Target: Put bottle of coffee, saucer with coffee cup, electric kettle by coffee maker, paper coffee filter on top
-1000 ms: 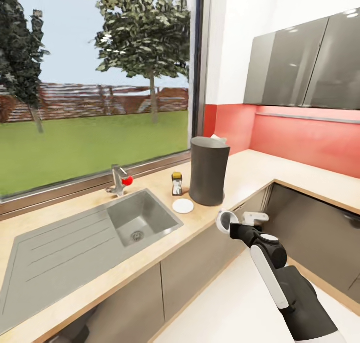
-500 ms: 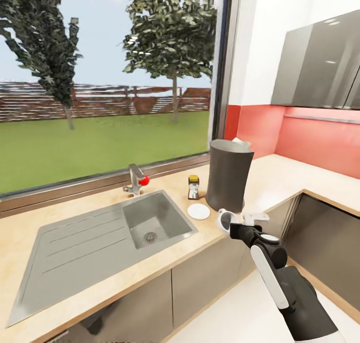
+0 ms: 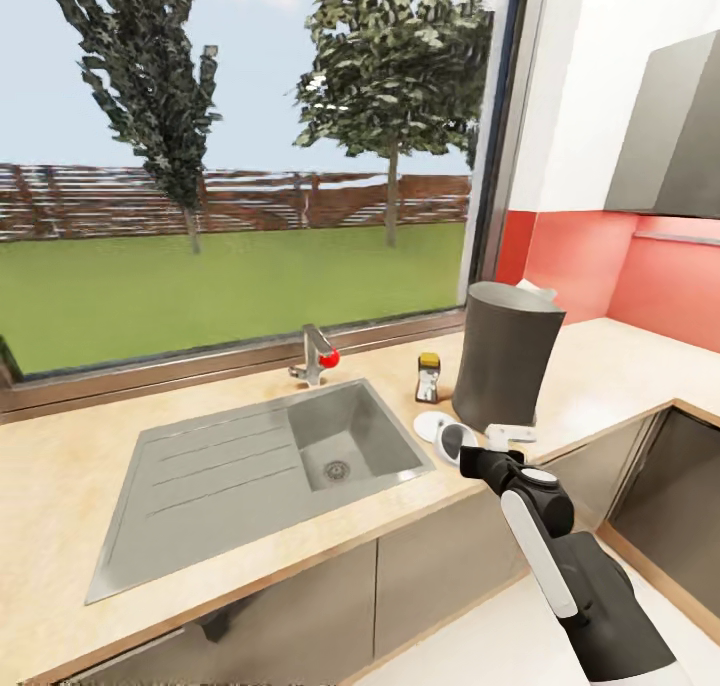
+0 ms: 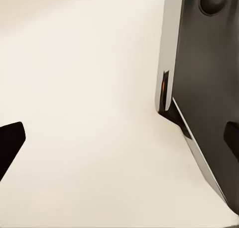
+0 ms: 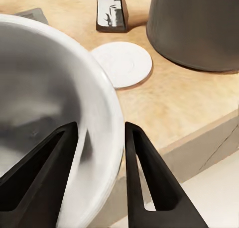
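One coffee cup sits pinched by its rim between the right gripper fingers, off the countertop's front edge. On the countertop stand one saucer, one coffee bottle and one coffee maker. The left gripper's fingers are spread apart.

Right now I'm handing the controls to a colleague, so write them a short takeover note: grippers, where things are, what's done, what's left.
Right gripper: fingers clamped on the rim of the white coffee cup, held just in front of the counter edge.
Left gripper: open and empty, over pale floor beside the robot's base.
On the countertop: coffee maker, with the coffee bottle and bare saucer beside it.
Done: bottle and saucer placed; something white shows at the maker's top, possibly the filter.
Left: set the cup on the saucer, fetch the kettle.
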`<state>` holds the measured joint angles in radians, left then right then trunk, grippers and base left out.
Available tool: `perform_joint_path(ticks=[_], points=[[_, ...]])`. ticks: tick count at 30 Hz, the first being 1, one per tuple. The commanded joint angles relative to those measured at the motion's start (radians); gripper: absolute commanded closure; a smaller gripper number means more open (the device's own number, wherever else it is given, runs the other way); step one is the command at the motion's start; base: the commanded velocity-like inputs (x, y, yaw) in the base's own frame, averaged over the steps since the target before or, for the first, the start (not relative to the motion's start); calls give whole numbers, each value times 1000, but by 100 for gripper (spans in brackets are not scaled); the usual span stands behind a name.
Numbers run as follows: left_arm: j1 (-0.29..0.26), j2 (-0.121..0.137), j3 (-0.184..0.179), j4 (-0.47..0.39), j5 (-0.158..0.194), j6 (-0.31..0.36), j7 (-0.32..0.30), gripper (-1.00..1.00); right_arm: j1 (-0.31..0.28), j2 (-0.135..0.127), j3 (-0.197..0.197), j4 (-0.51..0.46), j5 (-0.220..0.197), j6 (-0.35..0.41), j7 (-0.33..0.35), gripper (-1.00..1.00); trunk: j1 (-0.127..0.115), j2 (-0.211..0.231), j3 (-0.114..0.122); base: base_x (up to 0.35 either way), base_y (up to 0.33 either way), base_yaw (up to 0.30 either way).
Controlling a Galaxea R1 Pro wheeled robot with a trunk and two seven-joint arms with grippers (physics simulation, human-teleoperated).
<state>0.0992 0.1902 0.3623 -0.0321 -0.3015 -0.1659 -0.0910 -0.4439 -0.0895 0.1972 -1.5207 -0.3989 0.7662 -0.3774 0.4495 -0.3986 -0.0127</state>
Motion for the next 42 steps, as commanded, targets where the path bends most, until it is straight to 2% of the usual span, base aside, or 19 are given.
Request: perform_joint_path(ticks=[1,6,18,42], points=[[0,0,9,-2,-8,-1,-4,-100,-1,-1,2,-1,-11,2,-10,100,1,-2,-2,0,0,246],[0,0,9,-2,-8,-1,-4,-100,-1,-1,2,-1,-11,2,-11,100,1,-2,-6,0,0,174],[0,0,5,-1,-8,-1,-4,-100,-1,-10,-1,0,-9,2,-11,100,1,-2,-6,0,0,15],[0,-11,0,3,-10,0,-3,-100,-4,2,3,25,-6,9,-14,100,1,-2,-6,0,0,0]])
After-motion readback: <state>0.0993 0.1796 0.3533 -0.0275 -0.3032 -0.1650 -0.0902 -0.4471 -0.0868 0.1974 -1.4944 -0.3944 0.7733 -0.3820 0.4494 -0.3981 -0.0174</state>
